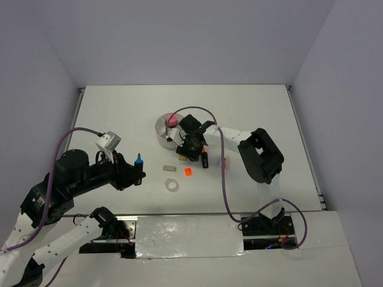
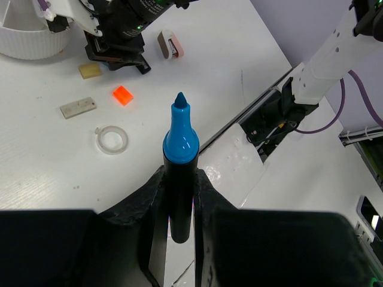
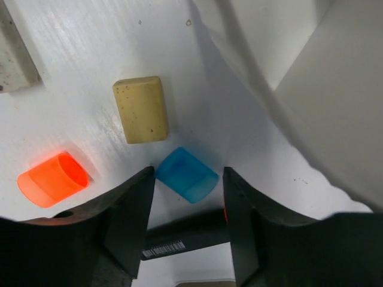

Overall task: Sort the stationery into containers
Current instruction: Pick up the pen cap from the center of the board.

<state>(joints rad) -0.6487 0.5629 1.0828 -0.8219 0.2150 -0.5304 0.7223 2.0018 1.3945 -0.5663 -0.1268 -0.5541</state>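
Note:
My left gripper (image 2: 179, 179) is shut on a black marker with a bare blue tip (image 2: 181, 137) and holds it above the table, tip pointing away; it also shows in the top view (image 1: 139, 160). My right gripper (image 3: 188, 177) is open, low over the table, with a blue square (image 3: 187, 174) between its fingers; the left finger touches the square's corner. A tan eraser (image 3: 141, 109), an orange square (image 3: 54, 179) and a black marker (image 3: 185, 236) lie close by. The round white tub (image 1: 163, 133) stands just beside the right gripper (image 1: 188, 150), a pink tube (image 1: 172, 119) in it.
On the table lie a marker with a bare orange tip (image 1: 204, 158), a flat tan eraser (image 1: 170, 168), an orange square (image 1: 188, 172), a clear tape ring (image 1: 172, 186) and a small pinkish item (image 1: 226, 161). The tub's wall (image 3: 287, 89) rises right of my right fingers.

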